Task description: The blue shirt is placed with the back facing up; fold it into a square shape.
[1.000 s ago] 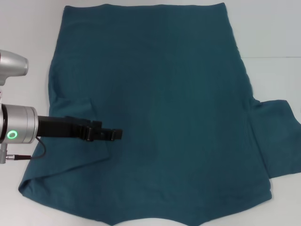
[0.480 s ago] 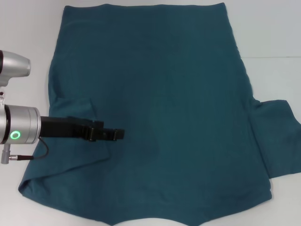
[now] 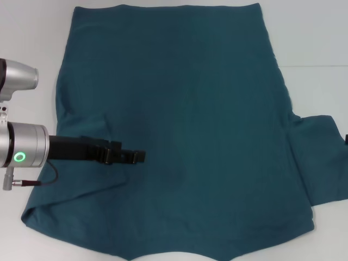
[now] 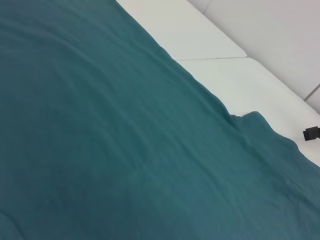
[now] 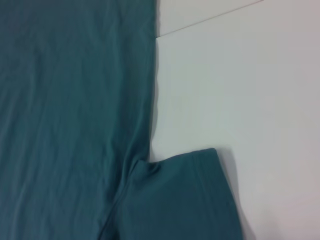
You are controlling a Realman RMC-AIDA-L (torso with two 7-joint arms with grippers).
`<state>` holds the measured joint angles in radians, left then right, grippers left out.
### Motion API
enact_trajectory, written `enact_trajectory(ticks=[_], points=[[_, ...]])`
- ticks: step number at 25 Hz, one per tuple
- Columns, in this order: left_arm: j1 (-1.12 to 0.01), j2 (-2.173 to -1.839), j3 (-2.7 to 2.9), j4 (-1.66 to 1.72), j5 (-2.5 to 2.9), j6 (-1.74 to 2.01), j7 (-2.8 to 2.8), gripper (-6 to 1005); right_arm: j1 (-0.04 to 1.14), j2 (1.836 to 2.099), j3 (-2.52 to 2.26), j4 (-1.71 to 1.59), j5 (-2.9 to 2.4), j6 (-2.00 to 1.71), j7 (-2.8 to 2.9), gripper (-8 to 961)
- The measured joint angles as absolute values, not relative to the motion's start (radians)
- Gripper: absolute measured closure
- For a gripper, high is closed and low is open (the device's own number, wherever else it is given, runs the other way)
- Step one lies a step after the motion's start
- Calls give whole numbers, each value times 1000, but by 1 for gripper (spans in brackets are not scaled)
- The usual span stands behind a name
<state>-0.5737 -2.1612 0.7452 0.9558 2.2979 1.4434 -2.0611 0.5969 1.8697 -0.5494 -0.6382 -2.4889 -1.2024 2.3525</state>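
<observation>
The blue shirt [image 3: 206, 125] lies flat on the white table [image 3: 315, 38] with its plain side up. Its left side is folded inward along a slanting crease near the lower left corner. The right sleeve [image 3: 318, 157] sticks out flat toward the table's right side. My left gripper [image 3: 136, 156] reaches in from the left, low over the folded left part of the shirt. Only a dark tip of my right gripper [image 3: 346, 140] shows, beside the right sleeve. The left wrist view shows shirt cloth [image 4: 100, 125] and that same tip [image 4: 311, 133]. In the right wrist view are the sleeve [image 5: 185, 200] and armpit.
Bare white table surface [image 5: 240, 90] surrounds the shirt at the right and far side. A seam between two tabletops [image 3: 315, 66] runs along the right. The shirt's neckline reaches the bottom edge of the head view.
My left gripper has crept slightly to the right over the shirt. The small raised fold beside it is still there. The tip of my right gripper has come into view at the right edge.
</observation>
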Motion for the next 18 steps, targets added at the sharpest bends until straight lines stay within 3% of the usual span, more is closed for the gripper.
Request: enact_trajectory(ticks=[18], points=[[-569,-2161,745,956,2298,1433,-2062,122,606,1909,-581,-633,-2493,-1120,2348,303]])
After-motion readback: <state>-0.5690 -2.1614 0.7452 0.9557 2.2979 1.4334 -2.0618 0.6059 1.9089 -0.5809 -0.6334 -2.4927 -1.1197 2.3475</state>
